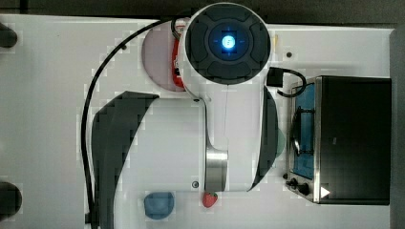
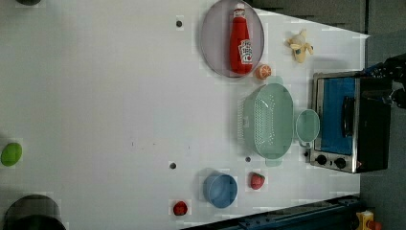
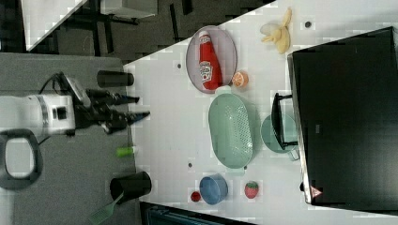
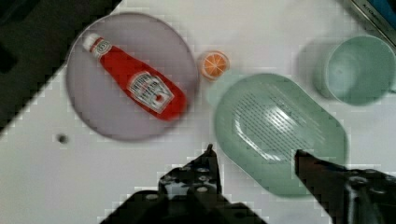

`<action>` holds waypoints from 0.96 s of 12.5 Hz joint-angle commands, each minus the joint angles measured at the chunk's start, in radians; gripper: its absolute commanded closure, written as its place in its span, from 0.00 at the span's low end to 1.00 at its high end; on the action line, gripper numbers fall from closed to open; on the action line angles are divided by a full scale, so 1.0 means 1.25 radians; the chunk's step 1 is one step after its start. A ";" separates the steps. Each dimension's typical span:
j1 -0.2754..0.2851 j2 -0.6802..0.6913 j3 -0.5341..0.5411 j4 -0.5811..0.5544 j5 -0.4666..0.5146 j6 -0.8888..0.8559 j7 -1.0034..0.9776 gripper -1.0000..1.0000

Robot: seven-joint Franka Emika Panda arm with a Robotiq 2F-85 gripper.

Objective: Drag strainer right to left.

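Strainer (image 2: 268, 120) sits on counter (image 2: 119, 96) btwn green cup (image 2: 307, 125) and bottle plate (image 2: 210, 43), touching nothing. Thin plastic, prob light, stiff, slick on the surface. Gripper (image 4: 254, 156) spread, empty, above it. You'd hook the rim w/ one finger and pull.

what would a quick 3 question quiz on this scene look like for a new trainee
1. True or false: the hand already grips the strainer.
2. What lies on the round plate?
A. ketchup bottle
B. banana
C. strawberry
3. In the left view, the green cup sits between the strainer and the ______.

Key:
1. False. In the wrist view the fingers are spread apart above the strainer's near rim, holding nothing.
2. A. The ketchup bottle lies on the plate.
3. Toaster oven.
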 commanded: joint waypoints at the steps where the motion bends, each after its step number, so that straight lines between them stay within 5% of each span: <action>1: 0.000 -0.424 -0.048 -0.248 -0.045 -0.165 0.008 0.20; 3: 0.001 -0.419 -0.046 -0.248 -0.045 -0.149 0.008 0.00; 12: 0.002 -0.194 -0.044 -0.310 -0.045 0.044 0.088 0.00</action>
